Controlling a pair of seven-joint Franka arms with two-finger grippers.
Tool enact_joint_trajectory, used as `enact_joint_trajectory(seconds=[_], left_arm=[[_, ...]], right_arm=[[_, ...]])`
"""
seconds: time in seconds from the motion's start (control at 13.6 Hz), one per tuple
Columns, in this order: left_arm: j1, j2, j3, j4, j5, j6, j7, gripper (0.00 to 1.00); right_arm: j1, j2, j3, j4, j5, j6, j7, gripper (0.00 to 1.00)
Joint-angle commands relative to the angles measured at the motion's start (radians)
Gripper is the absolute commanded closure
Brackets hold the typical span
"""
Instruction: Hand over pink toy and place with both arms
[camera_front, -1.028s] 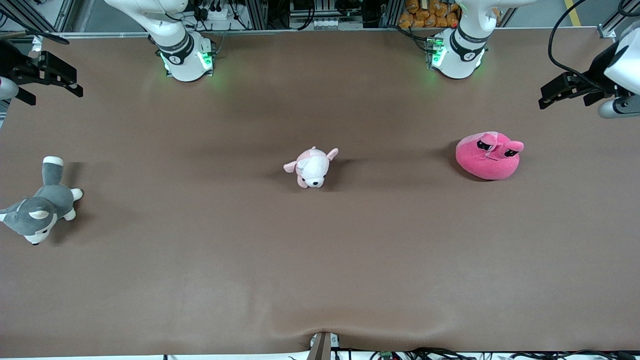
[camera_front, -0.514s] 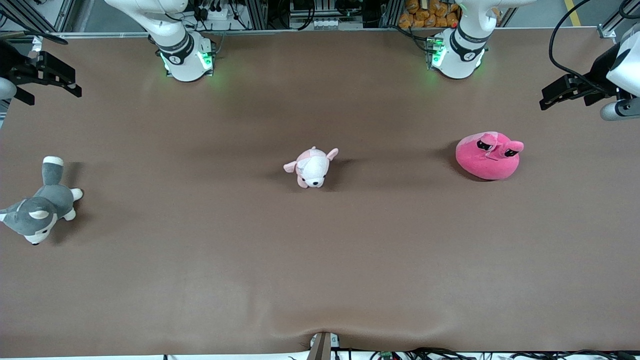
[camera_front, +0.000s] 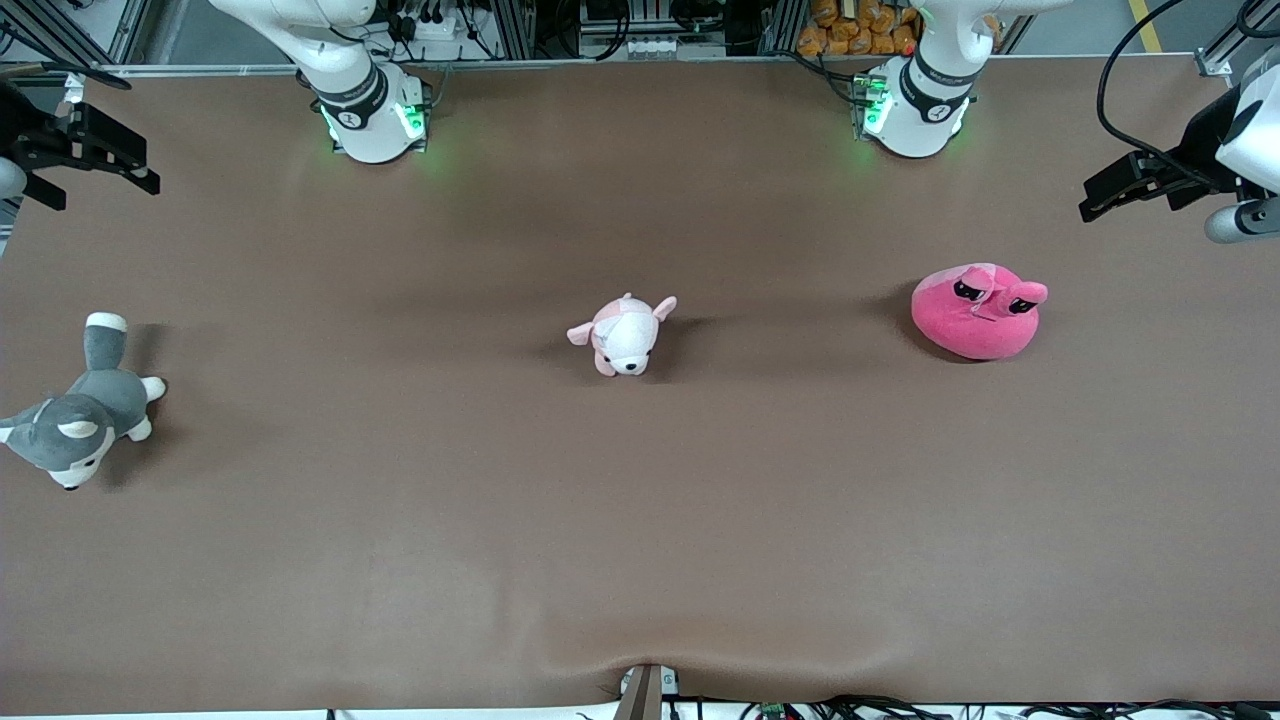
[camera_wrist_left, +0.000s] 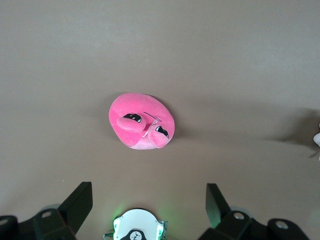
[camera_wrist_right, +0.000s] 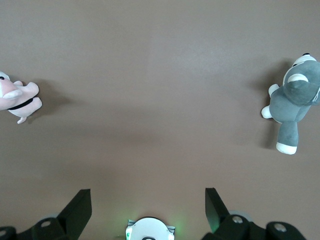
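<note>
The pink toy (camera_front: 978, 311), a hot-pink blob with two stalk eyes, lies on the brown table toward the left arm's end; it also shows in the left wrist view (camera_wrist_left: 141, 121). My left gripper (camera_front: 1105, 193) is open and empty, high over the table's edge at the left arm's end; its fingers spread wide in the left wrist view (camera_wrist_left: 148, 200). My right gripper (camera_front: 125, 168) is open and empty, high over the right arm's end of the table; its wrist view (camera_wrist_right: 148, 202) shows the jaws wide apart.
A small pale-pink-and-white puppy plush (camera_front: 624, 334) lies at the table's middle, also in the right wrist view (camera_wrist_right: 17, 98). A grey-and-white husky plush (camera_front: 80, 405) lies toward the right arm's end, also in the right wrist view (camera_wrist_right: 295, 98). Both arm bases (camera_front: 372, 115) (camera_front: 910, 110) stand along the table's back edge.
Both grippers have hardly moved at the table's ends. The plushes have not moved.
</note>
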Motion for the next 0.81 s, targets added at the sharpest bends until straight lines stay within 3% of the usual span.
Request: enact_joint_trajectory(seconds=[0.0, 0.73], left_arm=[[0.003, 0.003, -0.006, 0.014, 0.018, -0.023, -0.022, 0.00], [0.035, 0.004, -0.006, -0.019, 0.023, -0.023, -0.054, 0.00]], right_arm=[[-0.028, 0.009, 0.015, 0.022, 0.021, -0.014, -0.017, 0.00], [-0.028, 0.009, 0.015, 0.021, 0.021, -0.015, -0.019, 0.00]])
